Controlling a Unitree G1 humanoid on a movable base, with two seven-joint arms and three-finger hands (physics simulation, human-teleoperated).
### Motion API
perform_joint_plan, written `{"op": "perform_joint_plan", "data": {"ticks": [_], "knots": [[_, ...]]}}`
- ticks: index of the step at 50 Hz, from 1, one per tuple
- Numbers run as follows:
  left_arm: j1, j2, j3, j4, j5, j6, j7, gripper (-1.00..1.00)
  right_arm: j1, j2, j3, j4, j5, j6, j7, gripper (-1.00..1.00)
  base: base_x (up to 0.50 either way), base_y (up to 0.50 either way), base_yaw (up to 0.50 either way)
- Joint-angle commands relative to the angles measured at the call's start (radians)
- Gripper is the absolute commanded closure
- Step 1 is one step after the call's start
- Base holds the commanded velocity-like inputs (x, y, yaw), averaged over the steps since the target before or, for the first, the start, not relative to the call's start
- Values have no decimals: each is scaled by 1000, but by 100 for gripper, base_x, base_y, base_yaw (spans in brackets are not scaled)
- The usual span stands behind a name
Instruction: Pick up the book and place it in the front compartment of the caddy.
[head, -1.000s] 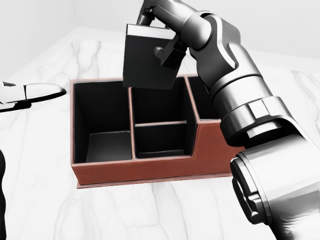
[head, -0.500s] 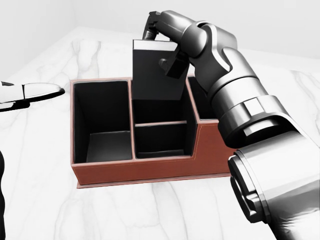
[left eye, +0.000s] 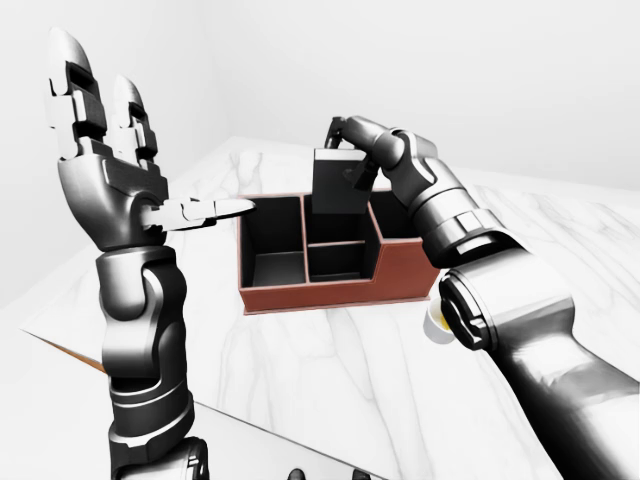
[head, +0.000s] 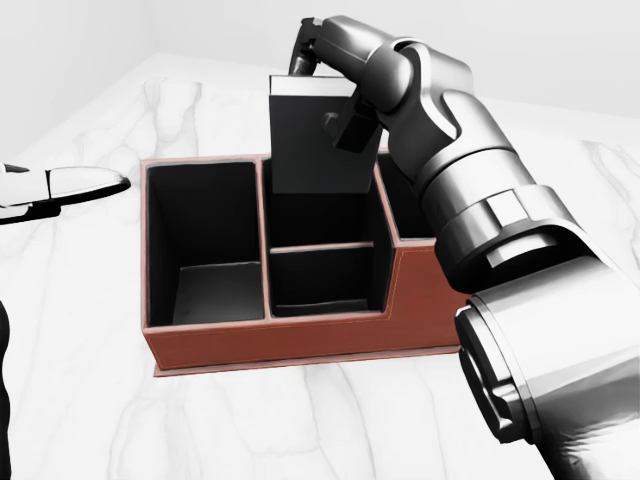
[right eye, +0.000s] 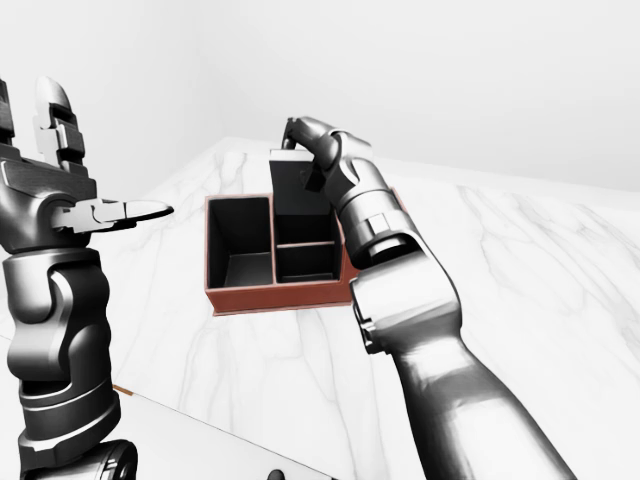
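The dark book hangs almost upright in my right hand, whose fingers close on its top edge and right side. Its lower edge stands over the middle compartment nearer the top of the head view, at about rim height. The brown caddy has black insides: a large left compartment, two small middle ones and a right one partly hidden by my right arm. My left hand is raised at the left, open and empty, well apart from the caddy; its thumb tip shows in the head view.
The caddy rests on a white marble table. The table's edge runs across the lower left of the left-eye view. A small pale yellow thing peeks out beside my right forearm.
My right hand has carried the book a little right and down and turned it more upright over the caddy's middle. The left hand has not moved.
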Motion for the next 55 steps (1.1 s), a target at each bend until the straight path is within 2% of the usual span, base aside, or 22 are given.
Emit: {"op": "perform_joint_plan", "data": {"ticks": [1, 39, 55], "knots": [[2, 0, 0, 1, 1, 0, -2, -100, -15, 2, -36, -23, 8, 0, -47, 100, 0, 0, 0], [-5, 3, 2, 21, 0, 0, -5, -100, 86, 36, -35, -4, 18, 0, -151, 100, 0, 0, 0], [0, 1, -1, 5, 1, 0, -2, -100, 120, 47, -32, 0, 13, 0, -231, 100, 0, 0, 0]]}}
